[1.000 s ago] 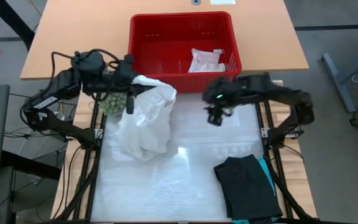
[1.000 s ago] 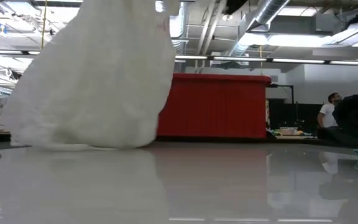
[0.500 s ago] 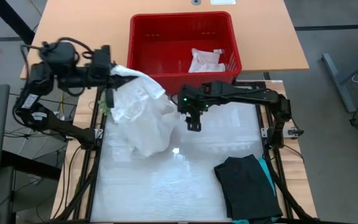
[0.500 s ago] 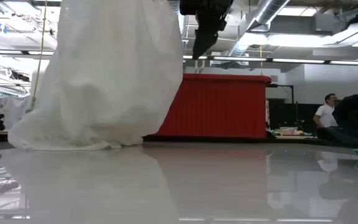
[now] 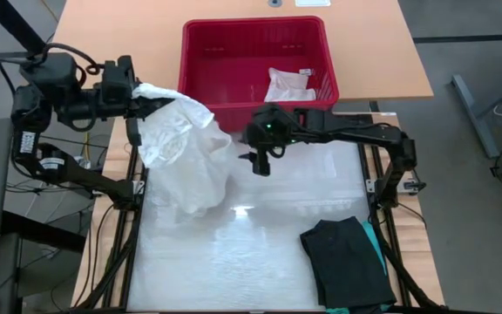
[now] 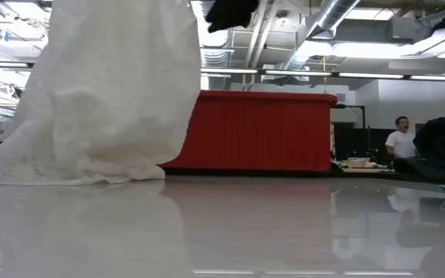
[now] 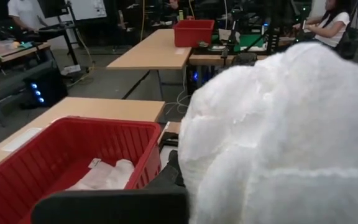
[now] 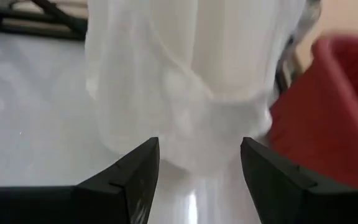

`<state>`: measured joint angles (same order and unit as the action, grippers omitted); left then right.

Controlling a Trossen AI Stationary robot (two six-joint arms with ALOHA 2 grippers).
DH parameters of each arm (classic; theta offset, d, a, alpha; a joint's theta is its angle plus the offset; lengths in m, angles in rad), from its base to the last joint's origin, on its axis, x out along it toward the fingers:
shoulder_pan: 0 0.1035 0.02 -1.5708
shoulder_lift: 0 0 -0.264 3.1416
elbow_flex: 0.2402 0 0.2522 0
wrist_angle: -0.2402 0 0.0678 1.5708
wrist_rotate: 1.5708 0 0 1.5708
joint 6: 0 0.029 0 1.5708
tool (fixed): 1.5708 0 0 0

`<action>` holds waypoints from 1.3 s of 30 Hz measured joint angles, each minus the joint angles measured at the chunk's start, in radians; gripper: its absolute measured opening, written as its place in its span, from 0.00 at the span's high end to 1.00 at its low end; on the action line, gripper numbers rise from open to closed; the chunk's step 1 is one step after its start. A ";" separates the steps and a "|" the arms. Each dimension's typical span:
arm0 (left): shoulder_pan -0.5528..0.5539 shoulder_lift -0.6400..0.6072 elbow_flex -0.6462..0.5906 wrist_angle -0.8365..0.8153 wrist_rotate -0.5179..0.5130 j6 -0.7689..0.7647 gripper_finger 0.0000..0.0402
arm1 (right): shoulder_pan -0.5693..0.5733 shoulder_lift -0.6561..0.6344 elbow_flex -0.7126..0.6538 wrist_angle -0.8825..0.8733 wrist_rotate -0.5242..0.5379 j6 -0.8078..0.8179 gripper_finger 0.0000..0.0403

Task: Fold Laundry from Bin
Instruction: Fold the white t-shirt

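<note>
The large white lacy top (image 5: 186,144) hangs from my left gripper (image 5: 136,92) at the table's far left. Its lower end (image 5: 192,199) lies bunched on the table, and it fills the left of the low view (image 6: 107,100). My right gripper (image 5: 258,162) is open just to the right of the hanging top, and its fingers (image 8: 135,168) point at the cloth (image 8: 185,93). The red bin (image 5: 199,35) stands at the far edge and holds the small white cloth (image 5: 288,85). The black garment (image 5: 347,262) lies folded at the near right on the teal one (image 5: 378,249). My left gripper is shut on the upper part of the white top (image 5: 151,94), coming level from the table's left. The cloth (image 7: 278,137) bulges over the fingers and hides the place of contact. The top hangs slack below the gripper, with its lower end on the table.
The bin's near wall (image 6: 269,131) stands close behind both grippers. The table's middle and near left lie bare (image 5: 234,262). People sit in the room beyond the table (image 6: 399,143).
My left gripper has gone toward the table's left and far edges with the top's upper part, and the hanging cloth and its lower end have been dragged left after it. My right gripper has gone left toward the top and stays open.
</note>
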<state>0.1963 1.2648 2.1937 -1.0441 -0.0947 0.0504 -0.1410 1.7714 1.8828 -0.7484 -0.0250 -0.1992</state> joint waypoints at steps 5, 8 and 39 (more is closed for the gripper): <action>0.000 -0.006 0.000 -0.001 0.001 -0.002 1.00 | -0.007 0.015 0.000 0.088 -0.001 -0.020 0.39; 0.000 -0.011 0.000 0.000 0.001 -0.002 1.00 | -0.020 0.033 -0.001 0.119 -0.002 -0.020 0.39; 0.000 -0.024 -0.002 0.049 0.007 0.020 1.00 | -0.037 -0.213 0.107 0.060 0.199 -0.035 0.94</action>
<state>0.1963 1.2404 2.1921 -0.9955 -0.0882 0.0708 -0.1783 1.5585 1.9897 -0.6886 0.1742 -0.2341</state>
